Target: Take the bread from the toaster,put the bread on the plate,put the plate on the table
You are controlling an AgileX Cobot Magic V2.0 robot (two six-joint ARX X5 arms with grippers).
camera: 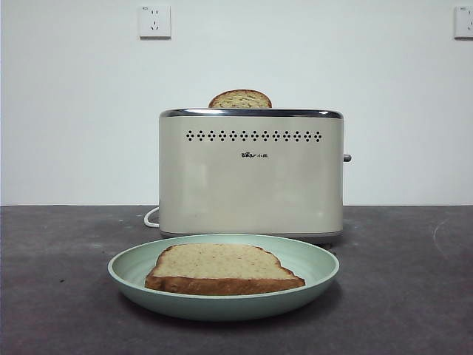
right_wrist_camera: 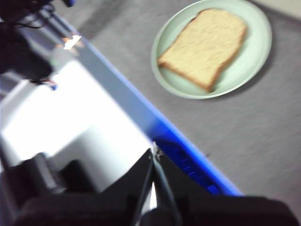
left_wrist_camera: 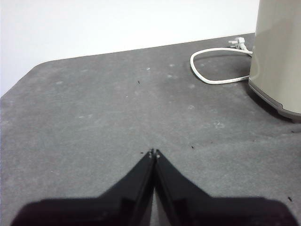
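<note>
Now: bread [camera: 222, 268] lies flat in the plate [camera: 310, 260], plate on the tabletop [camera: 414, 296] near the front edge, just before the toaster [camera: 251, 177]. Task looks done — retreat without nudging the plate. Second slice [camera: 240, 99] in the slot. Left gripper [left_wrist_camera: 154, 151] and right gripper [right_wrist_camera: 154, 151] — fingers together, empty. Logo [camera: 255, 155]: "Bear", roughly.

Second bread slice [camera: 240, 99] stood upright, only rounded top showing. White power cord [left_wrist_camera: 211, 66] lay looped on desk, plug [left_wrist_camera: 239, 44] at its end. White wall [camera: 74, 111] ran behind, wall socket [camera: 154, 21] high left of centre, second socket [camera: 464, 21] at right edge. Blue strip [right_wrist_camera: 155, 122] ran along desk edge.
</note>
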